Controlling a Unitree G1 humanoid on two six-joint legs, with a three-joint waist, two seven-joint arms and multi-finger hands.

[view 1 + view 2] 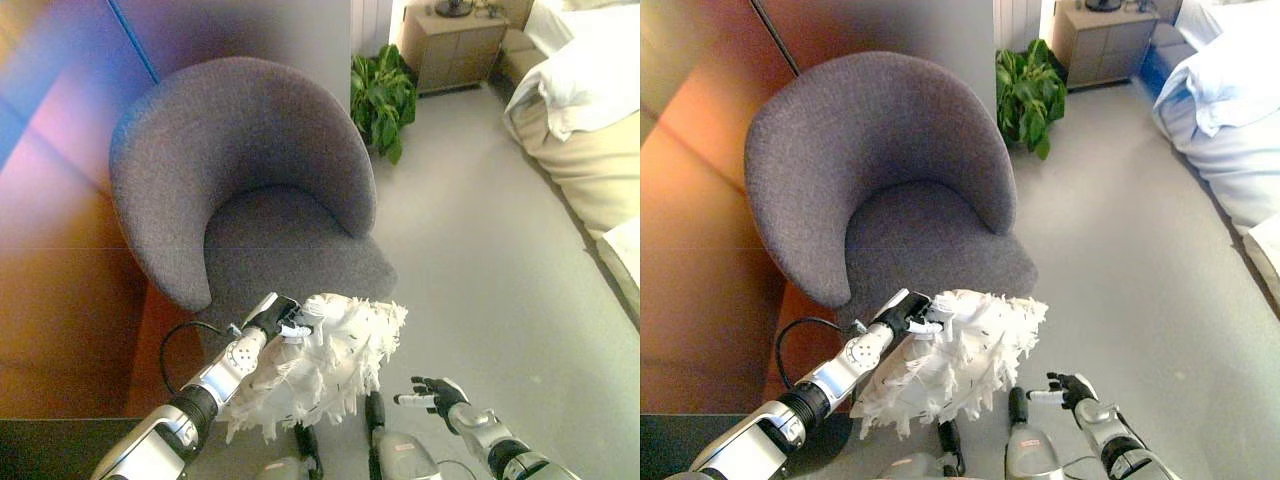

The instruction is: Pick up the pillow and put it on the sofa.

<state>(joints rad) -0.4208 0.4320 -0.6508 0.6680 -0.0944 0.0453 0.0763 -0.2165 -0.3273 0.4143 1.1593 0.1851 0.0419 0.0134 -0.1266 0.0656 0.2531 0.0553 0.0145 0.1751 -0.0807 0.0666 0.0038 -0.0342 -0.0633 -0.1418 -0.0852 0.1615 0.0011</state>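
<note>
One grey armchair [250, 190] is counted, rounded in the back and deep in the seat. One white feathery pillow [325, 365] is seen in front of it. Two hands are counted: one left hand [278, 318] and one right hand [432, 393]. One potted green plant [380, 100] is found against the far wall. One wooden cabinet [455, 45] is counted beside that plant, and one dark round object [452, 8] is seen on its top; what it is cannot be told. One bed [590, 110] with pale bedding is counted along the right side.
</note>
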